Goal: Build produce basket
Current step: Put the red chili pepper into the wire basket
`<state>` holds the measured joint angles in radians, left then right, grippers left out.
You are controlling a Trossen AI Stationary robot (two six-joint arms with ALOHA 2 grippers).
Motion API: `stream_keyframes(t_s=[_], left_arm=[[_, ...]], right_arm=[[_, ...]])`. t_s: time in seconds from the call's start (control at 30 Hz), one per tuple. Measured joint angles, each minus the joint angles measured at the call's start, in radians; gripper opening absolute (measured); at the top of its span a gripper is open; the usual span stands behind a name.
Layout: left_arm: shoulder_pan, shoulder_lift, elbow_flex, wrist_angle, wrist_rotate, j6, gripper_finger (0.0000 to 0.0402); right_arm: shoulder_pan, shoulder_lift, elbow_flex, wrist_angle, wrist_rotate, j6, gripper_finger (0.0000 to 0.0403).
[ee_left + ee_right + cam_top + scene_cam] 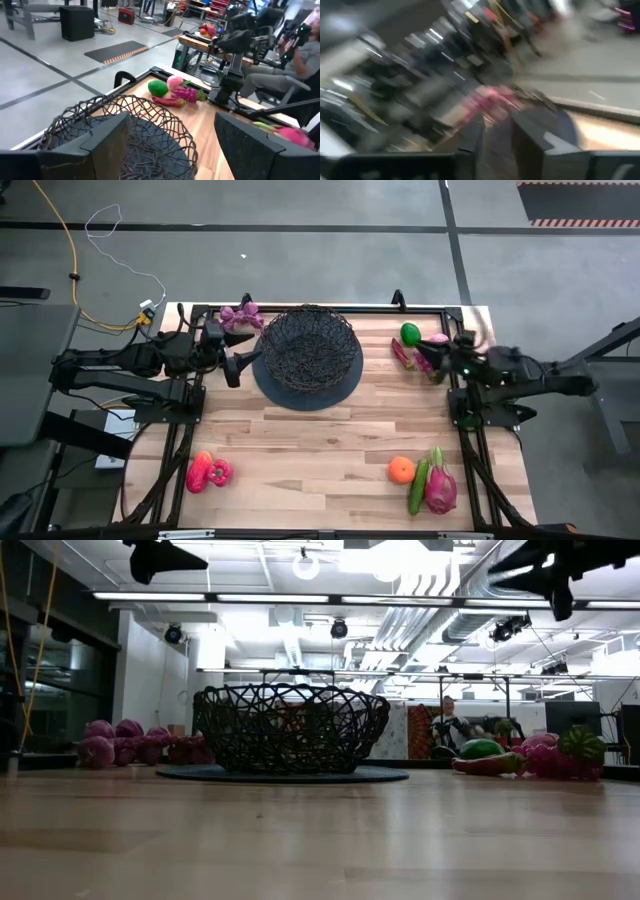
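The black wire basket [306, 348] stands on a dark round mat at the middle of the table's far side. My left gripper [228, 350] hovers open by its left rim, fingers level and pointing at it, nothing between them [172, 120]. My right gripper [432, 355] is raised over the far-right produce, blurred; its wrist view [498, 135] shows a narrow gap with nothing in it. On the table lie purple grapes [240, 315], a green fruit [410, 333], a pink fruit [438, 338], red peppers [207, 472], an orange [401, 469], a cucumber [418, 487] and a dragon fruit [440, 486].
Bare wood stretches across the table's middle and near side between the two near clusters. A black frame rail [330, 307] runs along the far edge. Beyond the table a person [300, 45] sits among other workstations.
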<state>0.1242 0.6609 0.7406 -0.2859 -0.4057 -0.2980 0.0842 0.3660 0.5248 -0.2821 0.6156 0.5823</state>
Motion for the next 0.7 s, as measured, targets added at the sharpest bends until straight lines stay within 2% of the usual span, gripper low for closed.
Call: stream_keyframes(t_s=[0.17, 0.23, 0.3, 0.5, 0.57, 0.7], left_arm=[[0.0, 0.0, 0.0, -0.001, 0.018, -0.002, 0.0281], [0.0, 0.0, 0.0, -0.001, 0.041, -0.028, 0.0281], [0.0, 0.0, 0.0, -0.001, 0.06, -0.061, 0.0281], [0.001, -0.005, 0.0, -0.024, 0.197, -0.131, 0.0281], [0.001, -0.011, 0.0, -0.037, 0.238, -0.145, 0.0281], [0.0, -0.027, 0.0, -0.05, 0.267, -0.144, 0.0281]], right_arm=[[-0.077, 0.252, 0.188, -0.374, 0.046, 0.2, 0.0188], [-0.151, 0.356, 0.251, -0.482, -0.013, 0.282, 0.0211], [-0.239, 0.456, 0.297, -0.568, -0.122, 0.309, 0.0221], [-0.486, 0.73, 0.297, -0.622, -0.47, 0.252, 0.0224], [-0.533, 0.808, 0.287, -0.62, -0.518, 0.223, 0.0224], [-0.575, 0.939, 0.285, -0.603, -0.523, 0.185, 0.0224]])
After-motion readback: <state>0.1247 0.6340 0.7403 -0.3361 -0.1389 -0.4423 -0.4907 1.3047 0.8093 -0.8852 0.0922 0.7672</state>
